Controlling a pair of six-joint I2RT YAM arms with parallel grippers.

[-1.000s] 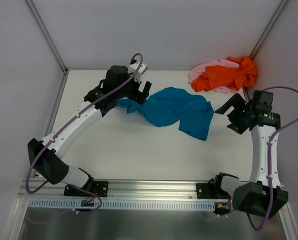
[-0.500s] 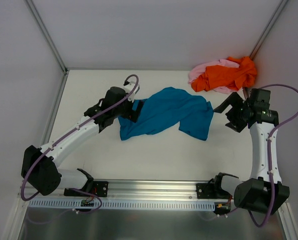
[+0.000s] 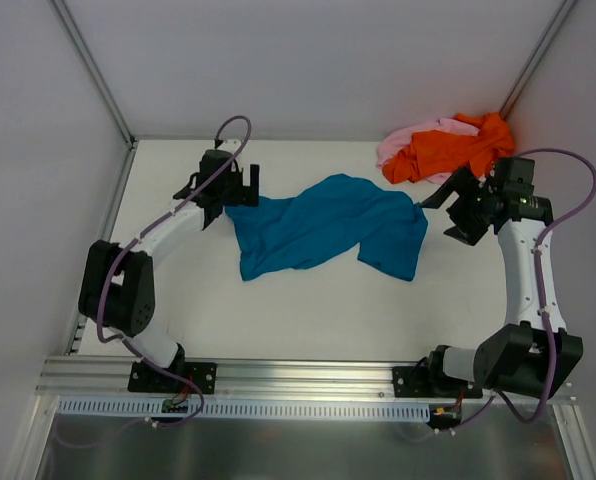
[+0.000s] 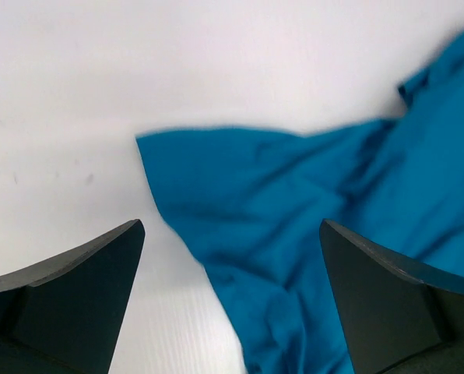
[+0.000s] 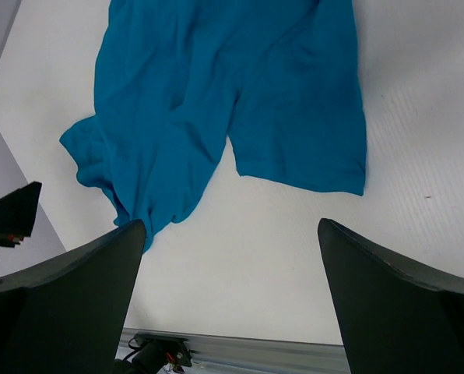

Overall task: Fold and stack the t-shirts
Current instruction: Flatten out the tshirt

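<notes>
The teal-blue t-shirt [image 3: 323, 230] lies crumpled and spread across the middle of the table. It also shows in the left wrist view [image 4: 318, 210] and the right wrist view [image 5: 216, 93]. My left gripper [image 3: 243, 190] is open and empty just off the shirt's far-left corner; in its own view [image 4: 230, 226] the shirt's edge shows between and beyond the jaws. My right gripper [image 3: 446, 212] is open and empty beside the shirt's right edge, above bare table [image 5: 232, 226]. The orange t-shirt [image 3: 456, 150] lies bunched on the pale pink one [image 3: 403, 142] at the far right corner.
White walls close the table on the left, back and right. A metal rail [image 3: 298, 375] with the arm bases runs along the near edge; it also shows in the right wrist view [image 5: 240, 347].
My left gripper stayed open, came down and moved to the left. The cloth now lies flatter. My right gripper shifted slightly farther back.
</notes>
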